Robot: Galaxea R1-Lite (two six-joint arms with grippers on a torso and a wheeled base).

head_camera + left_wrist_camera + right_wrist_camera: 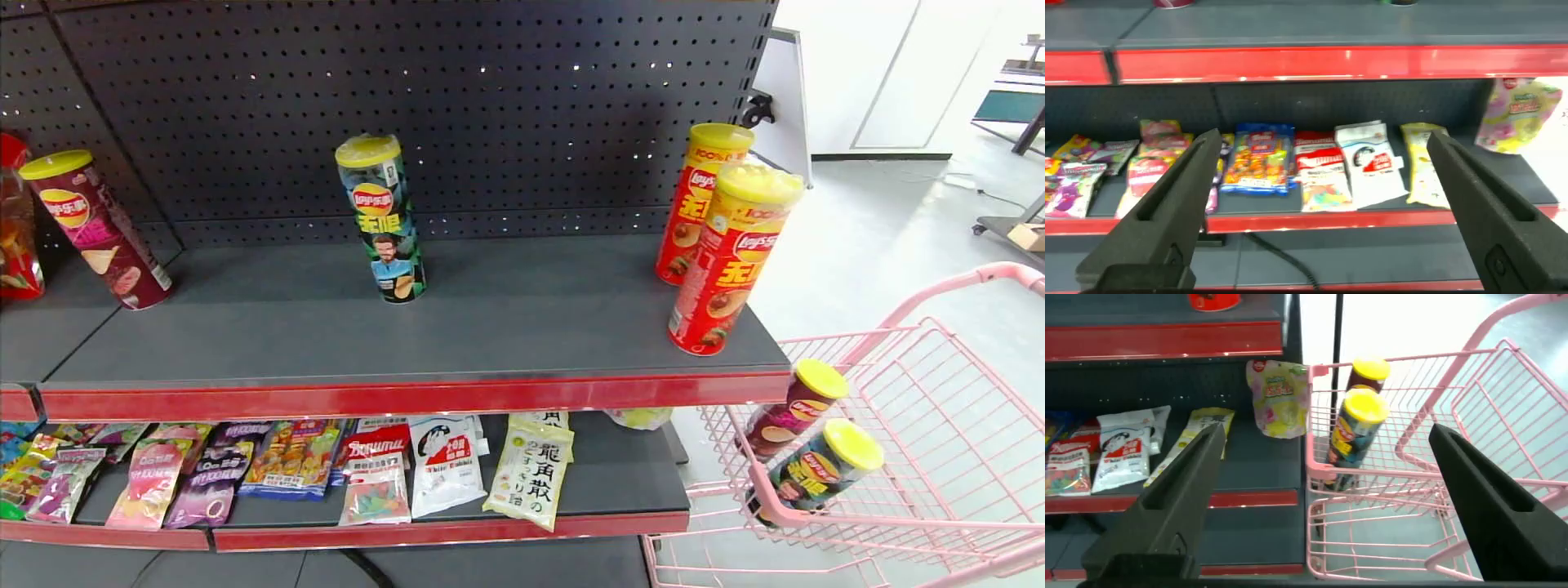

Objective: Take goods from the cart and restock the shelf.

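In the head view, your goods are two yellow-lidded chip cans leaning in the pink wire cart at 4 o'clock. A maroon can lies just beside a dark green can, both against the cart wall nearest the shelf. On that upper board a maroon tube stands at 9 o'clock, a green tube at 11 and a rear red tube at 2. A front red tube stands at 3, close to the right front corner. Wide bare board lies between them.

In the left wrist view, your left gripper is spread wide, holding nothing, facing the snack bags on the lower shelf.

In the right wrist view, your right gripper is likewise spread and empty. The dark green can shows between its fingers, farther off, inside the cart's corner.
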